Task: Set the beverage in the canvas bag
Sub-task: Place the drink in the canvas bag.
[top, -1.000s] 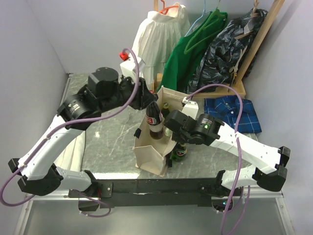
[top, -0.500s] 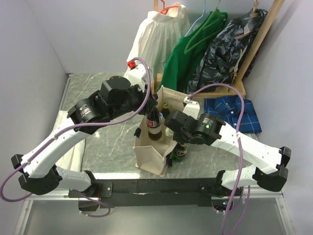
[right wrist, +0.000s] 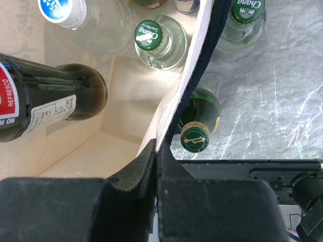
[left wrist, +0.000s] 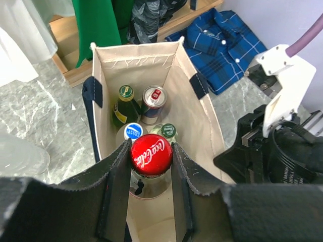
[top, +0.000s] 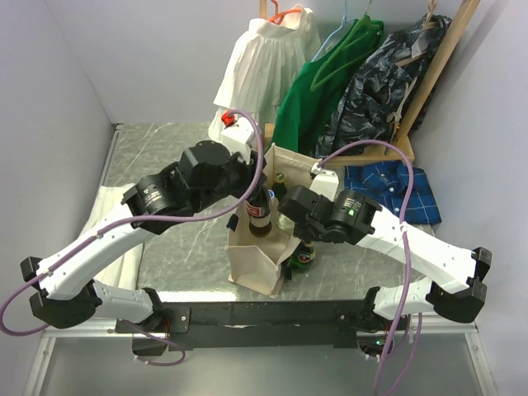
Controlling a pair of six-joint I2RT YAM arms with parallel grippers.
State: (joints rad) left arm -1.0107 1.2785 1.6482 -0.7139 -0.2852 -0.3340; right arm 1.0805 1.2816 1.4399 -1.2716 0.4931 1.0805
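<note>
The beverage is a dark cola bottle with a red cap. My left gripper is shut on its neck just under the cap. It hangs tilted inside the open canvas bag, its base above the bag floor in the right wrist view, where the bottle shows its label. From above, the bottle is half sunk into the cream bag, under my left gripper. My right gripper is shut on the bag's right rim and holds the wall out; from above it sits at the bag's right side.
Inside the bag stand a can, a green bottle, a blue-capped bottle and a clear green-capped bottle. Two green-capped bottles stand outside by the right wall. Hanging clothes and a plaid shirt lie behind.
My left arm has moved down, bringing the cola bottle lower into the bag's mouth. My right gripper has kept its hold on the rim.
</note>
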